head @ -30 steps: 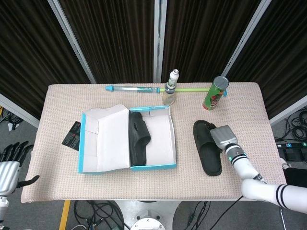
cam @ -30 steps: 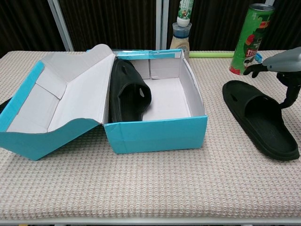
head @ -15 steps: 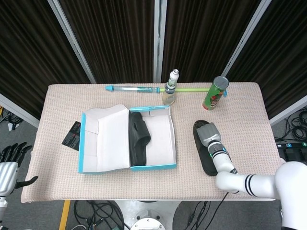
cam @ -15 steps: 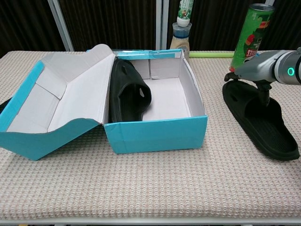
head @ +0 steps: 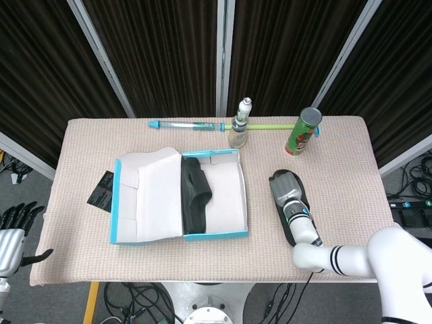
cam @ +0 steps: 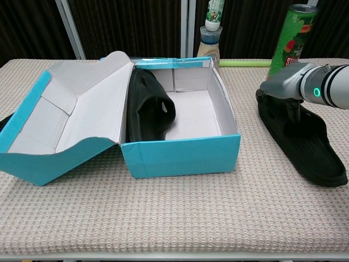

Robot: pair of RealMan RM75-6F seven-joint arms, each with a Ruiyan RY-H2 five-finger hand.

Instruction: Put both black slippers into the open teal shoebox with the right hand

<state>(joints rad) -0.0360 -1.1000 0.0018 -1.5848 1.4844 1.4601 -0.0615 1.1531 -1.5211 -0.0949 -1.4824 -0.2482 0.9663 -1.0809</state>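
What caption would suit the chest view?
Right hand on a black slipper beside the open teal shoebox holding its mate.

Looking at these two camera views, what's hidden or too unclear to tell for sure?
- Right hand: its own back hides the fingers in both views, so its grip on the slipper on the table is unclear.
- Left hand: cut off by the head view's left edge; absent from chest view.
- Slipper in the shoebox: chest view's front wall hides its lower part.
- Black card: partly under the box lid; print too small.
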